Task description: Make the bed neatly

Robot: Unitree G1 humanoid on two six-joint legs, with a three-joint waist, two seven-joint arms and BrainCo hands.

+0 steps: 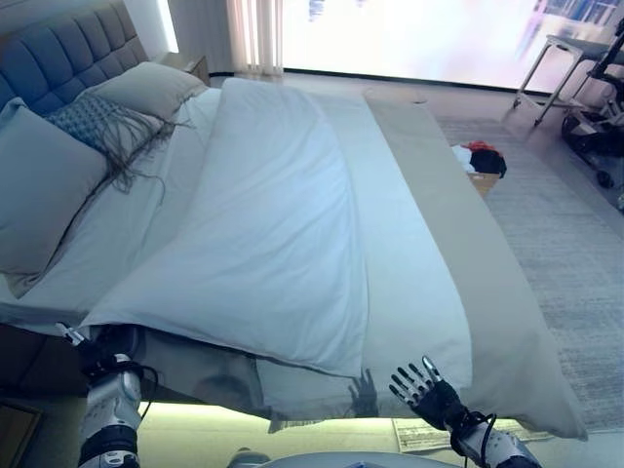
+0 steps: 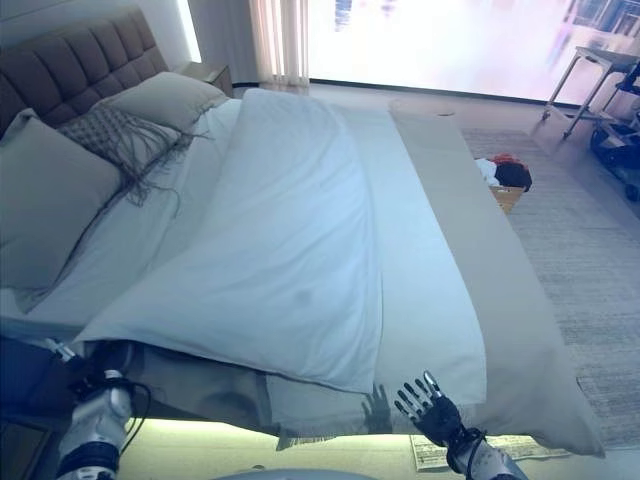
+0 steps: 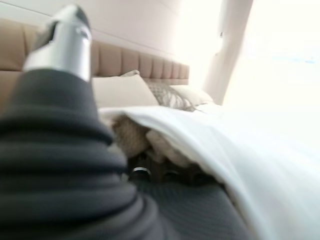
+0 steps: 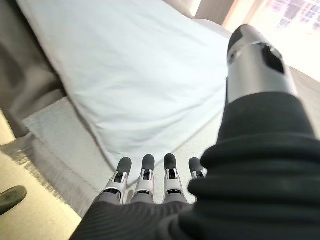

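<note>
White duvet (image 1: 273,224) looks soft, light; grab hem at 6 o'clock. R hand (image 1: 429,388) fingers spread, empty; L hand (image 1: 97,353) fingers hidden under duvet, can't tell.

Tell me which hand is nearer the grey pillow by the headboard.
Left. The left hand sits at the bed's near edge, under the white duvet, on the grey pillow's side. The right hand hangs open off the near edge toward the foot end, much farther away.

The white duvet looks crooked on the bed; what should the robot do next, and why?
Probably reach the open right hand forward to the duvet's near corner. That edge lies slanted, uncovering the beige sheet, and the hand hovers just short, touching nothing.
</note>
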